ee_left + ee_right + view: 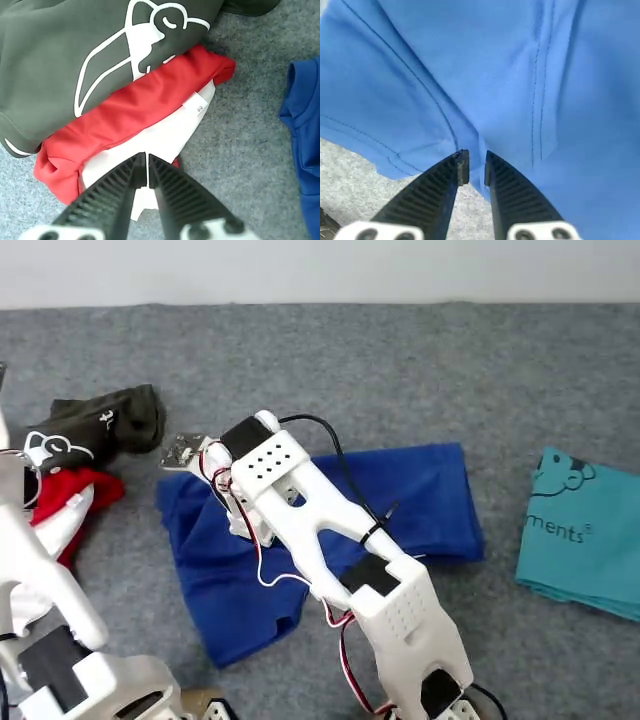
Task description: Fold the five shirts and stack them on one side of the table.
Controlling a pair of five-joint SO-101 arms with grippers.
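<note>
Blue shirt [420,500]: we see it spread near the middle of the table [400,360], partly folded and rumpled. Its lower corner trails toward the arm bases.
Right arm [320,510]: it stretches across the blue shirt from the near edge, with its wrist over the shirt's left part.
Right gripper [474,167]: it sits at an edge of the blue shirt [495,75], where the cloth meets the grey table cover.
Right jaws: they are drawn almost together, leaving a narrow slit. A ridge of blue cloth runs below that slit, and the shirt is not pinched there.
Left arm [40,570]: it stands well to the left of the blue shirt, beside the heap of three shirts.
Left gripper [146,162]: it points down over the white shirt [160,135], apart from the blue shirt.
Left jaws: they are closed tip to tip with only a hairline between them. We see no cloth caught in them.
Dark green shirt [110,420]: it lies left of the blue shirt, a little farther back. In the left wrist view the dark green shirt [60,60] shows a white line drawing and overlaps the red one.
Red shirt [75,490]: it lies left of the blue shirt, under the dark green one. From the wrist we see the red shirt [140,105] resting on the white shirt.
Teal shirt [585,530]: it lies folded, well to the right of the blue shirt at the table's edge, not touching it.
</note>
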